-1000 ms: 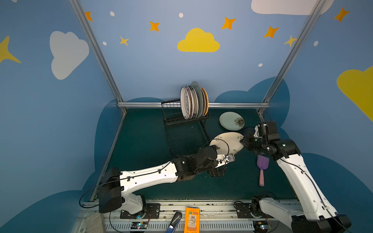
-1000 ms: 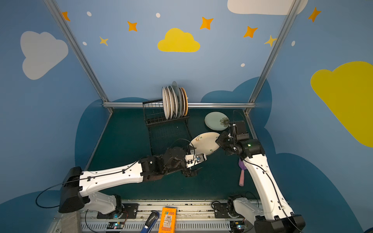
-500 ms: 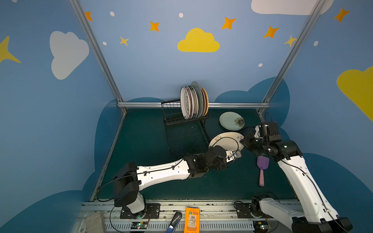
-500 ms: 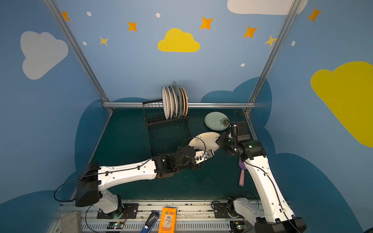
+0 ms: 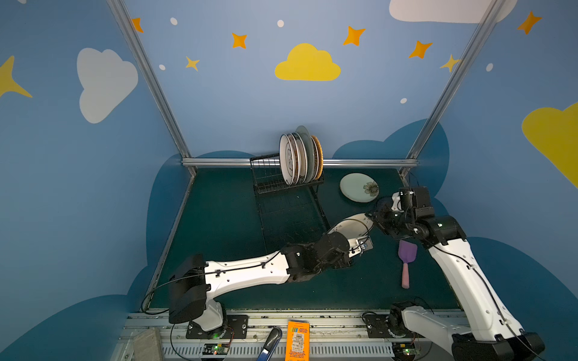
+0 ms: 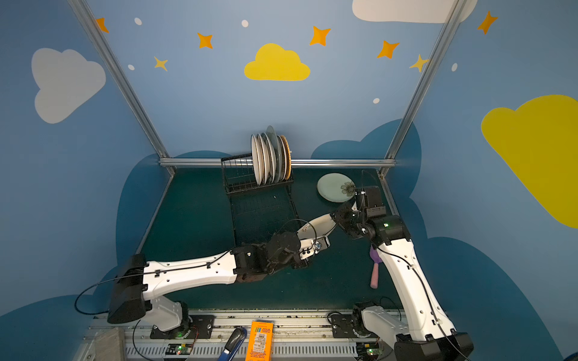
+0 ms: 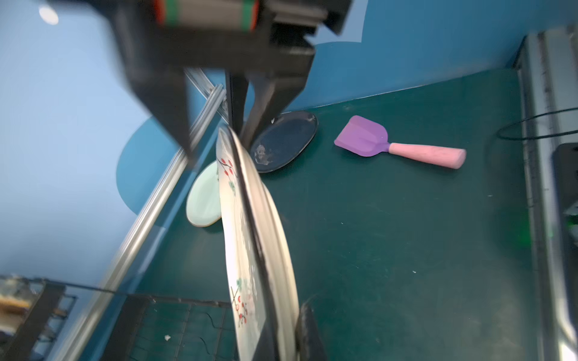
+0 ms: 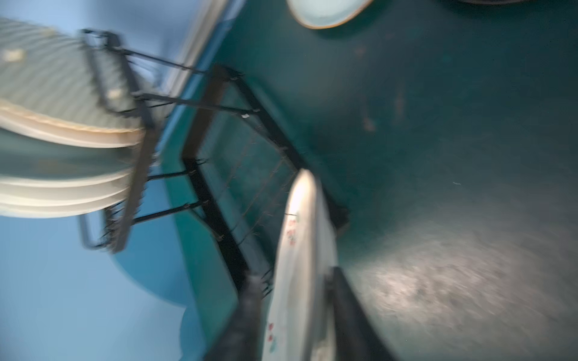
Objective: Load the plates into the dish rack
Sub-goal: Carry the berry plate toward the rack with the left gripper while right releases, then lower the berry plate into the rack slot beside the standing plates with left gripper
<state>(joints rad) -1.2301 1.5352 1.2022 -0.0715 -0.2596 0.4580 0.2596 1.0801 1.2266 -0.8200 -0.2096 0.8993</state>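
Above the green counter (image 5: 219, 225), left fingers (image 7: 309, 337) newly clench the floral plate (image 7: 247, 234); right fingers (image 7: 169, 103) opposite have released: handover done.

Robot test cell in a lab. Aluminium frame posts (image 5: 150, 78) border blue panels (image 5: 234, 109) printed with clouds (image 5: 308, 64) and stars (image 5: 239, 40). Two arms (image 5: 244, 273) bolt to a base rail (image 5: 328, 325) fronting a green table (image 5: 219, 225); bare circuit boards (image 5: 215, 348) sit below.

Plates (image 5: 300, 157) stand upright in the black dish rack (image 5: 266, 176); cream floral plate (image 5: 355, 224) tilts midair beside it; pale green plate (image 5: 356, 187) lies flat
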